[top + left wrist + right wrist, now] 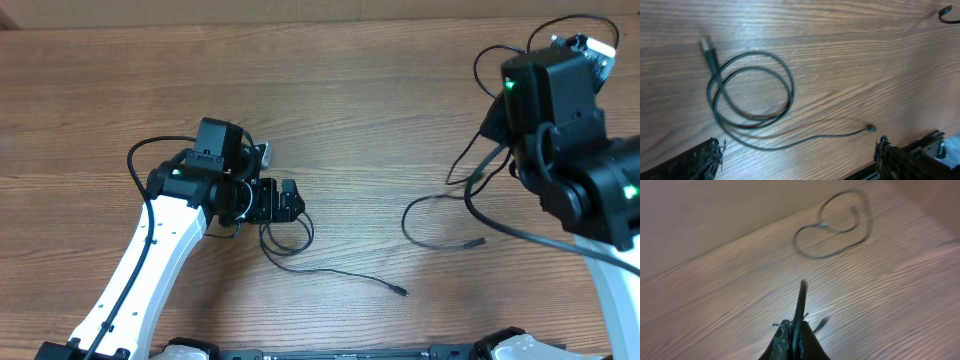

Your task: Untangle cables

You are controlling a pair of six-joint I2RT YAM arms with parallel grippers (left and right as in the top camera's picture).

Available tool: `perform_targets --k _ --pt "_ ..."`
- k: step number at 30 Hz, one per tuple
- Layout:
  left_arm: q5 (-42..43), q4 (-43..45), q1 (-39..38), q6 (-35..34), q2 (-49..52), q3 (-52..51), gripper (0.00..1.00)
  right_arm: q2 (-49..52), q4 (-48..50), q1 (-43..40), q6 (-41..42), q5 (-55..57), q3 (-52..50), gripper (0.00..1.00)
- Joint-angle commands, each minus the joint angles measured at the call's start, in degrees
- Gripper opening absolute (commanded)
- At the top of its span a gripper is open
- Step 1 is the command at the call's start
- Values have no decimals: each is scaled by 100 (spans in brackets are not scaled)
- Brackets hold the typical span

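Note:
One thin black cable point(752, 85) lies in a double loop on the wood. Its plug point(707, 48) points up-left and its tail ends at a small tip point(871, 128). My left gripper point(797, 162) hovers over the loop, open wide, with nothing between its fingers point(700, 162). In the overhead view this cable point(287, 243) lies just below the left gripper point(288, 200). My right gripper point(795, 330), raised at the table's far right, is shut on a second black cable point(801, 300) that pokes out past its tips. Another cable loop point(835, 230) lies flat on the table beyond it.
The table is bare brown wood point(360, 110). A cable loop with a small plug point(440, 225) lies between the two arms. Thicker black arm cables point(530, 235) hang around the right arm point(570, 120). The left arm point(150, 260) reaches in from the lower left.

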Motion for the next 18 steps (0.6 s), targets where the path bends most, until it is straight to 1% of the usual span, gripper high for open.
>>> perform_targets --k 1,7,9,10,12,14,17,18 --pt "-352 -127 15 -2 -103 118 100 238 103 -337 11 892 68 4" --pt "-511 -227 15 7 -103 118 100 546 267 -1298 9 540 70 4" --pt "-511 -223 15 4 -103 118 100 640 356 -1672 9 339 70 6" --pt "-511 -223 15 7 -103 118 100 745 459 -2107 9 114 70 8" --pt "-511 -227 15 7 -103 118 100 866 518 -2498 9 -15 70 9" --pt "-509 -229 15 7 -103 118 99 1034 546 -2894 11 -33 70 9" --pt "-529 -229 15 7 -103 118 99 1305 610 -3399 13 -101 70 4" --pt "-568 -227 15 7 -103 118 100 1392 629 -3543 15 -129 70 4"
